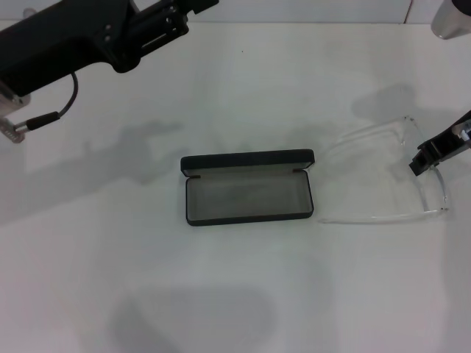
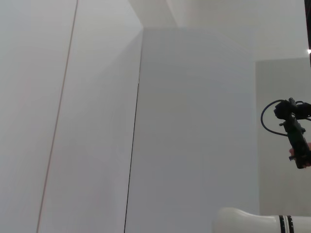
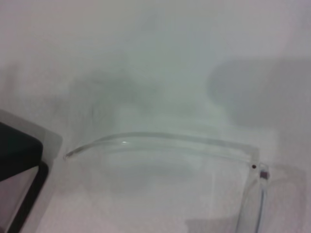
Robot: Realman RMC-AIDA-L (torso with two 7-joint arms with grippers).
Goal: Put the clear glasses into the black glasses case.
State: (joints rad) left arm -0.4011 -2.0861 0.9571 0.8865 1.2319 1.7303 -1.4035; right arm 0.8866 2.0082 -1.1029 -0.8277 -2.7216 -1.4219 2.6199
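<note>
The black glasses case (image 1: pixel 248 187) lies open near the middle of the white table (image 1: pixel 235 294), its lid standing up along the far edge and its grey lining bare. The clear glasses (image 1: pixel 383 180) lie unfolded on the table at about 3 o'clock from the case, the tips of both temple arms pointing toward it and the nearer tip just beside its right end. The right gripper (image 1: pixel 434 151) comes in from the right edge and sits at the front of the frame. Whether its fingers are spread around the lens or already pinching it I cannot tell. The left gripper (image 1: pixel 147 26) is parked high at about 11 o'clock from the case, well apart from everything, and its fingers cannot be read either.

The step in hand looks like the grasp of the glasses (nothing is in the case yet). The next move probably calls for a firm hold on the frame front, a lift, and a carry toward 9 o'clock until the glasses hang over the lining; the spread temples would likely need folding to fit.

The right wrist view shows one temple arm and its hinge up close, with a case corner (image 3: pixel 19 160), detail the head view loses. The left wrist view shows mostly walls.
</note>
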